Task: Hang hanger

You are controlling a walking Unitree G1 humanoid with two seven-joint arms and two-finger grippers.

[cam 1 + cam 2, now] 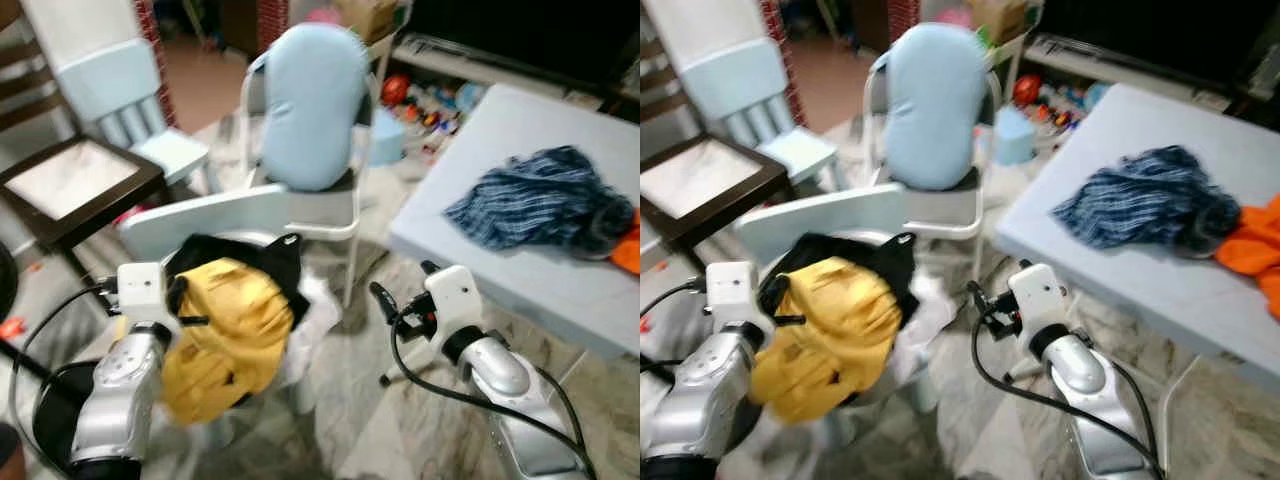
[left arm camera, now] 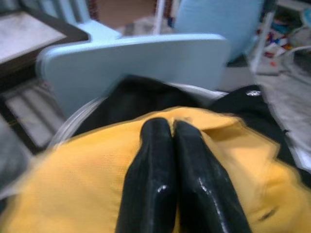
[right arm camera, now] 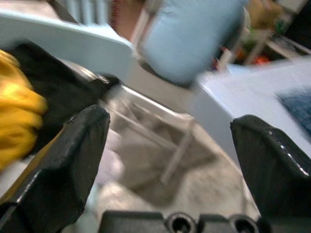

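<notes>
The left gripper [image 2: 172,128] sits low on the robot's left side with its two black fingers pressed together, tips resting against the yellow garment [image 1: 222,335]. Whether any cloth is pinched between them I cannot tell; the fingers look closed on themselves. The yellow garment is bunched in a heap with a black garment [image 1: 245,255] under and behind it, both piled on a small pale blue chair [image 1: 215,215] whose backrest rises just behind the heap. No hanger can be made out among the clothes; if one is there, the fabric and the blur hide it.

The right gripper [image 3: 167,160] is held out in front of the robot's right side, well apart from the clothes, its fingers spread wide with nothing between them. It hangs over the marbled floor [image 1: 380,420], near the front corner of a light blue table [image 1: 520,270].

On that table lies a crumpled blue striped cloth [image 1: 545,200], and touching it at the far right edge is an orange cloth [image 1: 1255,250]. Beyond the clothes pile stands a white-framed chair with a big pale blue cushion [image 1: 312,105] leaning upright against its back. To the left sit a dark wooden chair [image 1: 75,185] and another pale blue child's chair [image 1: 130,100]. Toys are scattered on the floor farther back.
</notes>
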